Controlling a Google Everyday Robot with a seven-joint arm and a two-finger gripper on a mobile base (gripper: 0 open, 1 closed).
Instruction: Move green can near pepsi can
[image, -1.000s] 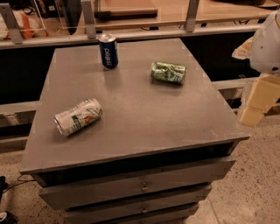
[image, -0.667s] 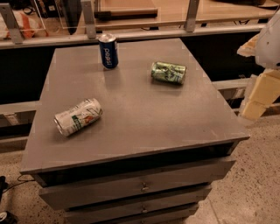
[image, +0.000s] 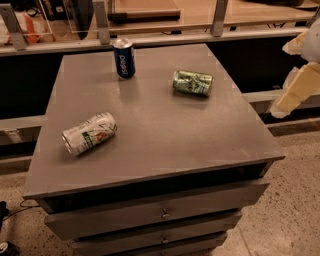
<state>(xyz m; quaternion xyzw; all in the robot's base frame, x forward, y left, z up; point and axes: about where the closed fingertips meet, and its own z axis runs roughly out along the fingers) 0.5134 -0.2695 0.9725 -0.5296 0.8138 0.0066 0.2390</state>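
- Watching the tool (image: 299, 87) hang beyond the counter's (image: 165, 140) right edge, well apart from everything; it's wide open.
- Green can (image: 192, 82) lies on its side toward the back right; pepsi can (image: 123, 58) stands upright near the back edge.
- Risk: nudged, the lying can rolls; a careless sweep topples the pepsi can.
- Open counter between them; white can (image: 89, 133) lies front left, well apart.

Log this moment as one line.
green can: on side, right rear | pepsi can: upright, rear | gripper: beyond right edge of table, away from cans
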